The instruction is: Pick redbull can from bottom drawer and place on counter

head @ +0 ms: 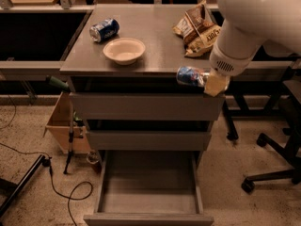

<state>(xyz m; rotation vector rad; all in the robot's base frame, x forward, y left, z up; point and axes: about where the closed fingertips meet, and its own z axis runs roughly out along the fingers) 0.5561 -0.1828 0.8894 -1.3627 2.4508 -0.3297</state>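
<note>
The redbull can (189, 75), blue and silver, lies on its side in the air at the height of the counter's front edge, near its right corner. My gripper (207, 81) is shut on it, with a pale fingertip (215, 84) showing to the can's right under the big white arm. The counter (157, 34) is the grey top of the cabinet, just behind the can. The bottom drawer (100, 188) is pulled wide open below, and its tray holds nothing.
On the counter lie a wider blue can (104, 30), a white bowl (124, 50) and snack bags (200, 26). The two upper drawers are closed. A cardboard box (60, 126) and cables sit on the floor at left, a chair base (269, 174) at right.
</note>
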